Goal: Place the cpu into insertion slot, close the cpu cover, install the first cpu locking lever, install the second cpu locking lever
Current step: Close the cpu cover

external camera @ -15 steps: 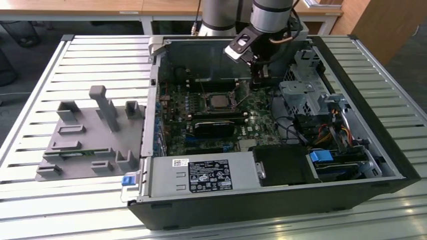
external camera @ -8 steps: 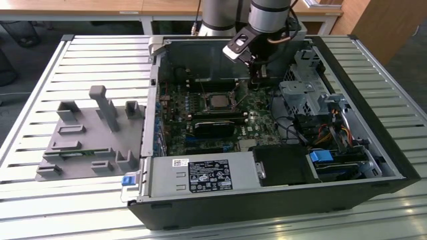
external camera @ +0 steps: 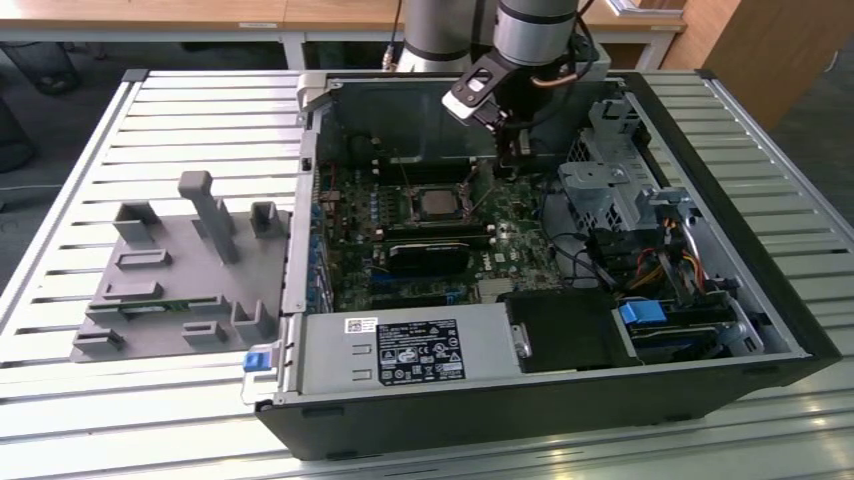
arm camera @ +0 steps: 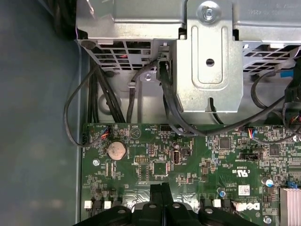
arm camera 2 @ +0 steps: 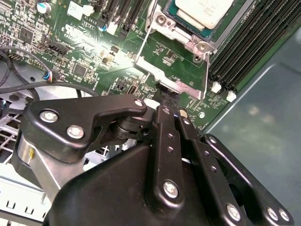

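- In the middle of the exterior view, the cpu (external camera: 437, 203) already lies flat in its socket on the motherboard (external camera: 523, 228). The second wrist view shows its pale metal top (arm camera 2: 204, 10) seated square, so the first step looks done.
- The cpu cover (arm camera 2: 175, 66) is not yet down. Its silvery frame is swung away from the socket, and green board shows through its window.
- The gripper (arm camera 2: 167, 98), just right of the socket and above centre in the exterior view (external camera: 511, 160), has its fingers drawn narrow. They appear to pinch the free edge of the cpu cover.
- A thin lever rod (arm camera 2: 146, 35) runs beside the socket and is not latched over anything. Both locking levers therefore seem still to be installed.
- The open computer case (external camera: 781, 300) sits on the slatted counter (external camera: 160, 130).
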